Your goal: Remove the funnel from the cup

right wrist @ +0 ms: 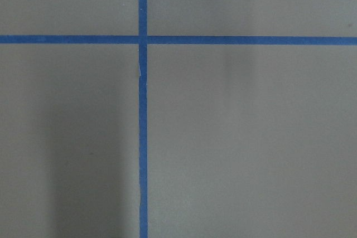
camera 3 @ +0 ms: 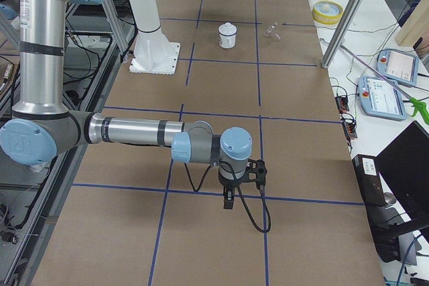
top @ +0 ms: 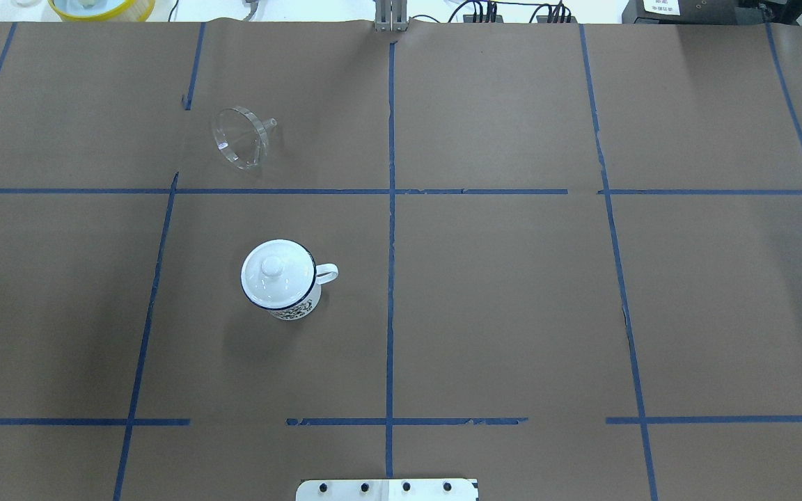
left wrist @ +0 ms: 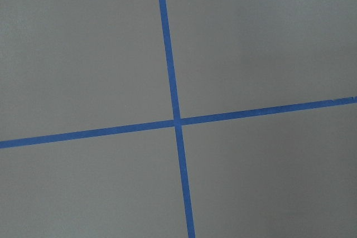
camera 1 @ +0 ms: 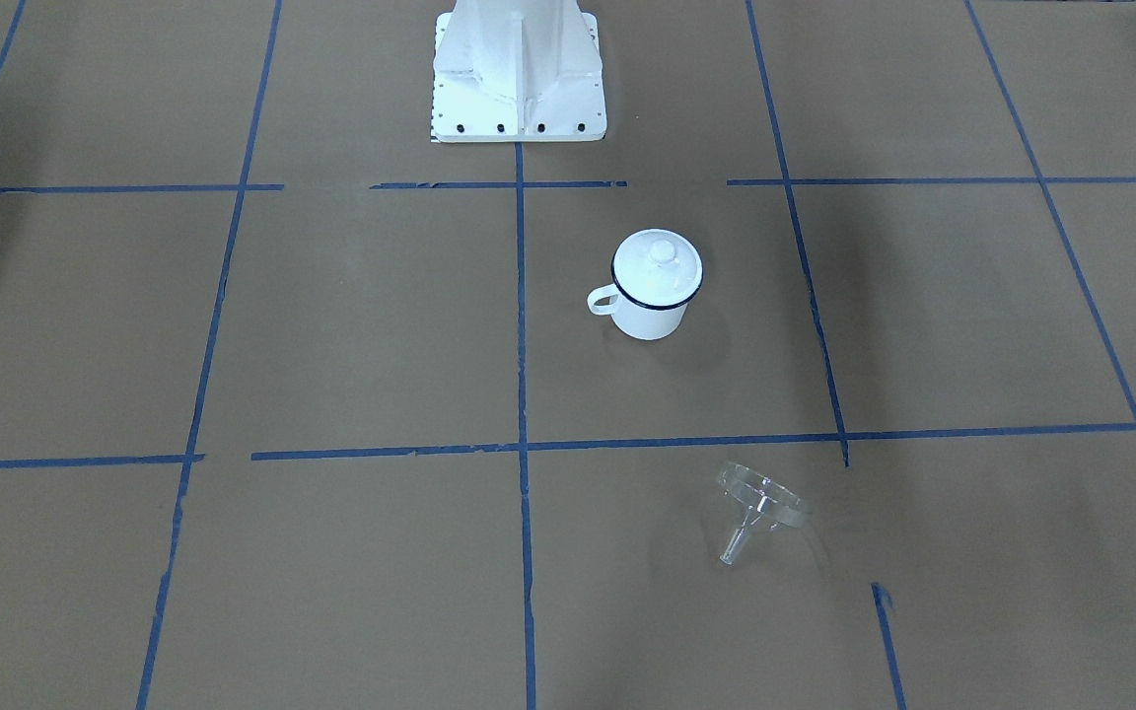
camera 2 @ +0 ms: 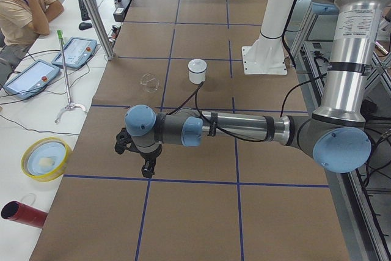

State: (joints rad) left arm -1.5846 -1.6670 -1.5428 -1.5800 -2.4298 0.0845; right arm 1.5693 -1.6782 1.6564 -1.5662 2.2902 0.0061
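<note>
The clear funnel (camera 1: 760, 508) lies on its side on the brown table, apart from the cup; it also shows in the overhead view (top: 241, 137). The white mug with a dark blue rim (camera 1: 649, 314) (top: 298, 306) stands upright, handle out to the side. A white knobbed lid (camera 1: 658, 264) (top: 277, 273) sits on it. My left gripper (camera 2: 146, 169) hangs over bare table far from both. My right gripper (camera 3: 228, 202) does the same at the other end. Each shows only in a side view; the right one is open, but I cannot tell whether the left is open or shut.
A white bolted-down post (camera 1: 519, 69) stands behind the mug. Off the table's edge opposite the white post are a yellow bowl (camera 2: 44, 158), a red cylinder (camera 2: 24, 214), teach pendants (camera 2: 76, 50), a metal post (camera 2: 91, 10) and a seated operator (camera 2: 24, 4).
</note>
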